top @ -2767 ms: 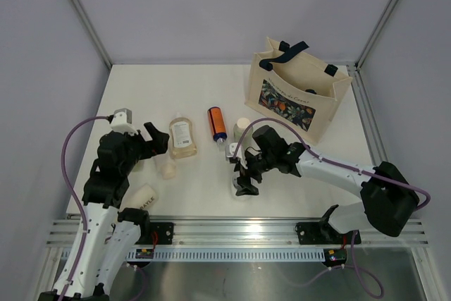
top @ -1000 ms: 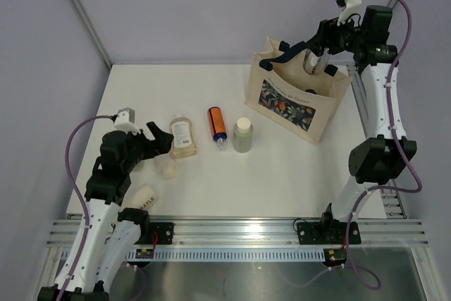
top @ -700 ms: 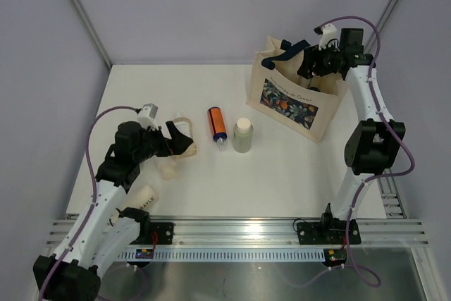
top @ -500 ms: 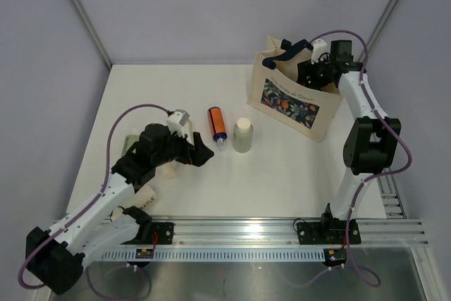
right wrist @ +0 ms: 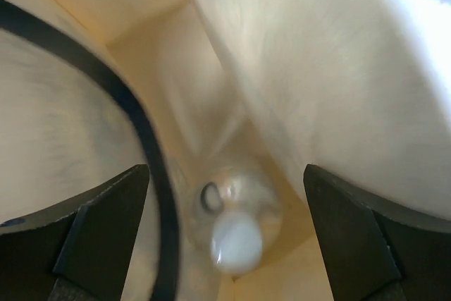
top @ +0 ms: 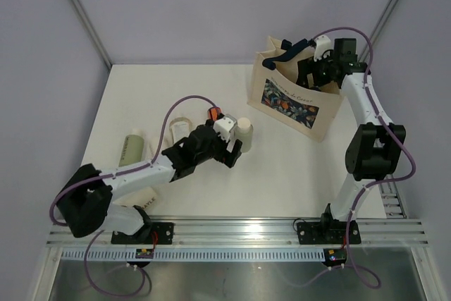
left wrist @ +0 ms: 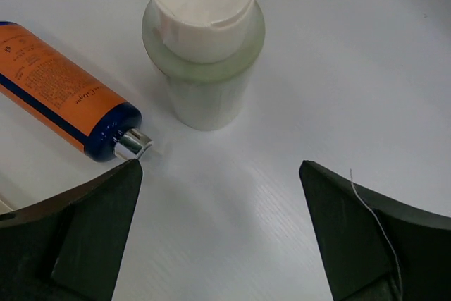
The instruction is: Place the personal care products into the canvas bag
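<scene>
Two tools, both spread wide and holding nothing. The left tool (top: 232,149) sits mid-frame in the overhead view, just beside the white-capped bottle (top: 243,134), which stands upright on the counter (top: 282,181). In the left wrist view that bottle is at top centre, straight ahead of the gap between the fingers (left wrist: 91,230), long axis vertical and cap up. The orange tube (left wrist: 63,93) lies on its side to the bottle's left, near it but apart, with its small silver end close to the left-hand finger. The left arm is much the nearer. The right tool (top: 313,72) hangs over the mouth of the bag (top: 292,103) at upper right. The likely next move is a short advance to close on the bottle's body below the cap, with some risk of nudging the tube. Only the right wrist view looks down inside the bag, where a blurred pale bottle (right wrist: 236,223) lies at the bottom. Only the overhead view shows a long green bottle (top: 130,149) lying at far left, well apart from both tools.
</scene>
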{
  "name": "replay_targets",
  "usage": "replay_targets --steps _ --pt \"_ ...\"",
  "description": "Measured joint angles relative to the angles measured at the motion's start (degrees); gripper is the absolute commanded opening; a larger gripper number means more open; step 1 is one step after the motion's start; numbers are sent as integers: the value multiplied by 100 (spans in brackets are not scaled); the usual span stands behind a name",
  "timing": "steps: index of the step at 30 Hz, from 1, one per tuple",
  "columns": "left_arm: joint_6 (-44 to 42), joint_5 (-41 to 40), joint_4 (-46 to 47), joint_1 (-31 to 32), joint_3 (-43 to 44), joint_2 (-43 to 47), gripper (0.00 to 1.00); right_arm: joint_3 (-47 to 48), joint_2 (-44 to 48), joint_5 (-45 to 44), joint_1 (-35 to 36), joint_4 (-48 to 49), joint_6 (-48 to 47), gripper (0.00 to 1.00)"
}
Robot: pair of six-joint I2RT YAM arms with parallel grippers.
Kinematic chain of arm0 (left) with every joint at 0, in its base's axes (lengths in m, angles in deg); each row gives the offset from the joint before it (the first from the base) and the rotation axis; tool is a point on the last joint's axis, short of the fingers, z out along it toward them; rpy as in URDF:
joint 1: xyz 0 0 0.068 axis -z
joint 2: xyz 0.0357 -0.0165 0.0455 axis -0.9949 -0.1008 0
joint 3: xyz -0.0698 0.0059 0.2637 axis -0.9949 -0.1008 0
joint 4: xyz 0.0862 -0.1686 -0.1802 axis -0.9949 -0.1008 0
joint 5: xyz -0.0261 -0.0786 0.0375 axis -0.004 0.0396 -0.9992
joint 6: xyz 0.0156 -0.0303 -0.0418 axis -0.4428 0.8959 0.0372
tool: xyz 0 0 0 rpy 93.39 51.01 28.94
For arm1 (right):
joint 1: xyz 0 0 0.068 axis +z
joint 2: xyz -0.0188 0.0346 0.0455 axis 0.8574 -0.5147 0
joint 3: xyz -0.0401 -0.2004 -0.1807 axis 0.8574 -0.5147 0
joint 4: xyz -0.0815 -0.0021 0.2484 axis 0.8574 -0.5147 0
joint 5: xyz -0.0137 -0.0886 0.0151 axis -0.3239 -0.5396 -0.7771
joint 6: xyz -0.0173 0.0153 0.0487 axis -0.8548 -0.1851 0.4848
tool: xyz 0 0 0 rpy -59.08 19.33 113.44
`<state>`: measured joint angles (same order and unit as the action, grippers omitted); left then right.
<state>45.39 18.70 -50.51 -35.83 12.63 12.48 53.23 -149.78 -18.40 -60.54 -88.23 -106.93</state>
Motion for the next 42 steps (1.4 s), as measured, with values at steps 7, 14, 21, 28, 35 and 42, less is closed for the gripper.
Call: replay_targets --steps 7,14,21,28,35,42 --pt "-210 -625 369 79 732 -1139 99 472 988 474 -157 -319 59 100" --pt "-240 -708 651 79 1451 -2039 88 63 2424 1220 -297 -518 61 100" --pt "-160 -796 721 68 1836 -2614 12 -1193 3700 1862 -306 -553 188 99" --pt "337 -343 181 -201 2186 -2649 0 -2179 4496 2177 -415 -535 446 99" --pt "1325 890 -669 -713 3115 -2647 0 -3077 5355 2319 -789 -413 833 99" --pt "2503 1871 -411 -1014 4905 -2758 0 -3829 5921 2400 -1370 -317 1143 99"
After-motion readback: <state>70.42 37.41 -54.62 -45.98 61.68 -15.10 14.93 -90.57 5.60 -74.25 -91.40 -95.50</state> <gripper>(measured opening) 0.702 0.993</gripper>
